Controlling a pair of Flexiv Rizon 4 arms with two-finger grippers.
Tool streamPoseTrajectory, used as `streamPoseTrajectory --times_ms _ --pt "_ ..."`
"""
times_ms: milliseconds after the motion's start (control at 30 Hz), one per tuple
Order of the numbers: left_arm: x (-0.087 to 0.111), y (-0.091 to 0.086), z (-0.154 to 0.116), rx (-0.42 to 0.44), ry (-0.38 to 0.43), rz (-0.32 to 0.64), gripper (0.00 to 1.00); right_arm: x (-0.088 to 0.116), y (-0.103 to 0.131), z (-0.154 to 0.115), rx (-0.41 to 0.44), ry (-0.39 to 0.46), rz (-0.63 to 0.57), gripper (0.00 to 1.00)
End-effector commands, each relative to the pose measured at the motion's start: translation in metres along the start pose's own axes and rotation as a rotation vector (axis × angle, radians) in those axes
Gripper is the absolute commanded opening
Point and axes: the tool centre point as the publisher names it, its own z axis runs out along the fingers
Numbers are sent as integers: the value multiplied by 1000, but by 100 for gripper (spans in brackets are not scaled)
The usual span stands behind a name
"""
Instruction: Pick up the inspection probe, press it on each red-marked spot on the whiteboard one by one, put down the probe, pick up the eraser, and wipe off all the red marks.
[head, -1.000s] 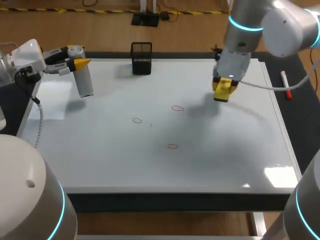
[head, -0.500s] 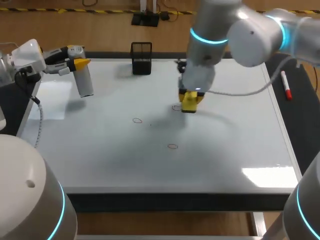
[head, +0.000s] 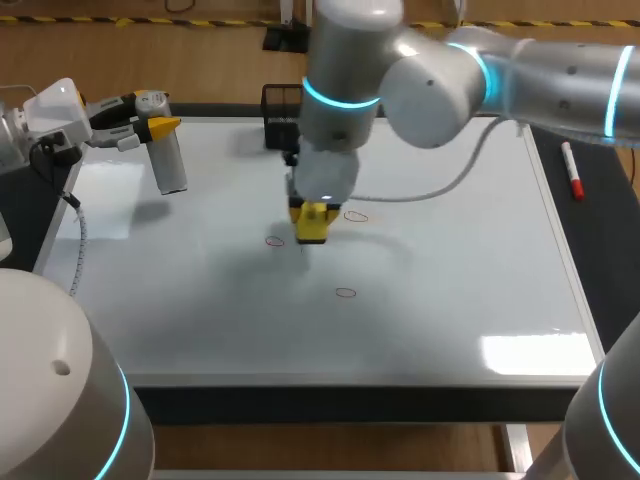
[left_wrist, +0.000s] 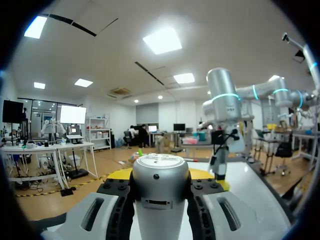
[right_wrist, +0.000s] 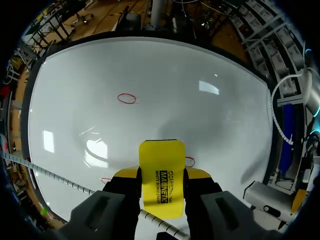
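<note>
Upper left, the left end effector (head: 150, 126) clamps a smooth silver cylindrical inspection probe (head: 171, 162), its long axis upright. At centre, over the glossy whiteboard (head: 480, 260), the right end effector (head: 312, 228), swept in from upper right, grips a flat yellow rectangular eraser (right_wrist: 161, 172) pointing down, just right of a thin red oval mark (head: 275, 241).

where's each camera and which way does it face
Head view: above and behind, looking down on the whiteboard; left arm and right arm show.
Left wrist view: left arm, facing across the room; left gripper holds the probe.
Right wrist view: right arm, facing down at the whiteboard; right gripper holds the eraser.
Head and right wrist share the eraser.
</note>
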Motion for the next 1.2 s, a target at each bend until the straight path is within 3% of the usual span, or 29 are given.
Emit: streamPoseTrajectory --times_ms 33,200,467,1200 --pt "1 -2 0 -2 -2 1 0 -43 -2 13 0 102 -13 0" --pt "1 -2 0 -2 -2 1 0 -68 1 20 2 109 -11 0" --pt "1 -2 0 -2 -2 1 0 -89 2 34 10 119 6 0" --pt "1 -2 0 -2 -2 1 0 -78 -3 56 -29 114 6 0"
